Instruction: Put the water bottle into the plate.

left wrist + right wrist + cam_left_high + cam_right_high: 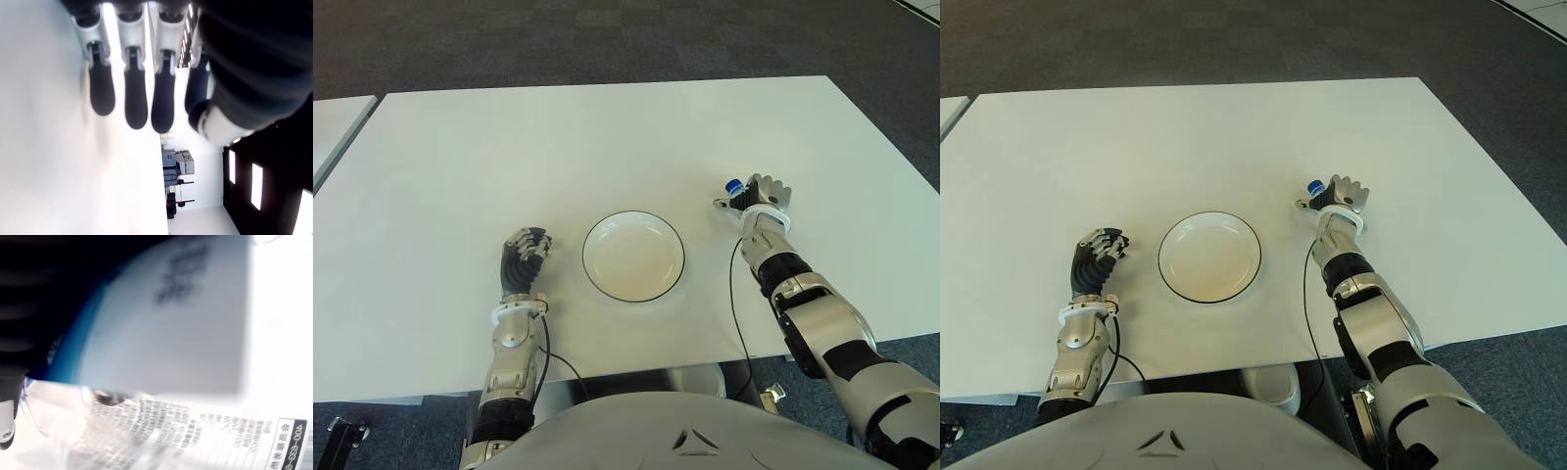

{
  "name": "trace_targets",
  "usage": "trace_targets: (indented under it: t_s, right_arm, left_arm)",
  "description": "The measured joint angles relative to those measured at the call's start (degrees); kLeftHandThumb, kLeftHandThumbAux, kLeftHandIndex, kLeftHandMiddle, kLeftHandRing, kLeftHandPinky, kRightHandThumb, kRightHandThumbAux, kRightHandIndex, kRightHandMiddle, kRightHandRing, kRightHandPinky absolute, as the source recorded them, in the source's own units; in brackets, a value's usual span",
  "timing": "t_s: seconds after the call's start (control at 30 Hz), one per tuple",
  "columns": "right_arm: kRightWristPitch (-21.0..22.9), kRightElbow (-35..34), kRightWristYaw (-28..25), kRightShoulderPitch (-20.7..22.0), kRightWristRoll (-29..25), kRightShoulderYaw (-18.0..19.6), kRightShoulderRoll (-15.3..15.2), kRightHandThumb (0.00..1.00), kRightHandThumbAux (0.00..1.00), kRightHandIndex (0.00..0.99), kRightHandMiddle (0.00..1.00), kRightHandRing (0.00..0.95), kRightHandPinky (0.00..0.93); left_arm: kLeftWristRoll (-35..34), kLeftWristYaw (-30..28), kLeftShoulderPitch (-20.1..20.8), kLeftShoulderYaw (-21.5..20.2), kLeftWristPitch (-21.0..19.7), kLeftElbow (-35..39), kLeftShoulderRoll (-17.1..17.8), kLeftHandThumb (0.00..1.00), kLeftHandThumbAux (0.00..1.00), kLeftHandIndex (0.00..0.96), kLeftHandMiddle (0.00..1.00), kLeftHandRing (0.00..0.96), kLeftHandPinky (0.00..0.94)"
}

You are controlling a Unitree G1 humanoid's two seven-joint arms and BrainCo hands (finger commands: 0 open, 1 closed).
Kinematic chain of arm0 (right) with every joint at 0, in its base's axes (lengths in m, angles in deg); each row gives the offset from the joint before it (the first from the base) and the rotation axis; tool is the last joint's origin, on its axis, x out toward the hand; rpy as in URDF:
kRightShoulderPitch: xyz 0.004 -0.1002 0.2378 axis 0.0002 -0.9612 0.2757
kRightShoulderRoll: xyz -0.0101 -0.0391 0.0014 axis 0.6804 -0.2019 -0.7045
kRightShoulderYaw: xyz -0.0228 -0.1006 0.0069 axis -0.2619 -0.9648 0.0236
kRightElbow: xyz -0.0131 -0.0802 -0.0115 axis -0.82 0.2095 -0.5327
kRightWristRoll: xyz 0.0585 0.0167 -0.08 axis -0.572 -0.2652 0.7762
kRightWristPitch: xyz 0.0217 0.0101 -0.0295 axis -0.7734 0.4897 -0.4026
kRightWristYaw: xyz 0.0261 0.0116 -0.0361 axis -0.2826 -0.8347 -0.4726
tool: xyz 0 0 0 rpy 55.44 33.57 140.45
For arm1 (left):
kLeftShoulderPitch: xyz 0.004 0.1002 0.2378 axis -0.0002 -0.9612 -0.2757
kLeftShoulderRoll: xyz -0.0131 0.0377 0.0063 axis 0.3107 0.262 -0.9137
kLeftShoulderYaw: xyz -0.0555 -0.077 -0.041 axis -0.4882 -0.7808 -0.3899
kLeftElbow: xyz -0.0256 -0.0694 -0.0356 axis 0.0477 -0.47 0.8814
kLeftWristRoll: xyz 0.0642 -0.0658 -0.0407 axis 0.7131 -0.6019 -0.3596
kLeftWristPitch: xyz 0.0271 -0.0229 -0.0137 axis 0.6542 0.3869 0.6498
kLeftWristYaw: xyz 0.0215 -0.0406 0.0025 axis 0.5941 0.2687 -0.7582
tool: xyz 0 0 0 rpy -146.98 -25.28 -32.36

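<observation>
Right hand [759, 201] is closed round the water bottle [732, 186]; next, it must be carried left onto the plate [633, 256].

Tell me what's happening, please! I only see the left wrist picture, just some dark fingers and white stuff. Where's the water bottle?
Observer: The right hand is holding the water bottle. Its blue cap sticks out of the hand, on the plate's side.
Operator: Is it in the plate?
Observer: No. The plate holds nothing, and the bottle is on its right, apart from it.
Operator: Is my hand near the plate?
Observer: The left hand shows on the plate's left, fingers curled, holding nothing.
</observation>
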Motion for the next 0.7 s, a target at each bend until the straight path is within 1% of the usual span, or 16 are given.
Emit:
trace_targets:
  t_s: [0.3,0.53,0.7]
  right_arm:
    - [-0.9,-7.0,3.6,-3.5,-2.4,3.1,0.6,0.725,0.712,0.440,0.785,0.790,0.816]
    - [0.9,-19.3,3.7,-9.1,-2.2,3.8,0.8,0.723,0.713,0.440,0.796,0.798,0.822]
    - [1.9,-27.9,3.8,-13.7,-1.7,3.9,0.9,0.725,0.714,0.439,0.822,0.822,0.847]
  left_arm:
    - [0.0,0.0,0.2,-0.1,0.0,0.0,0.0,0.703,0.716,0.428,0.499,0.488,0.490]
    - [0.0,0.0,0.4,-0.1,0.4,-0.2,0.2,0.703,0.716,0.428,0.507,0.491,0.493]
    - [0.1,0.0,0.4,0.0,0.5,-0.3,0.2,0.703,0.717,0.428,0.504,0.487,0.487]
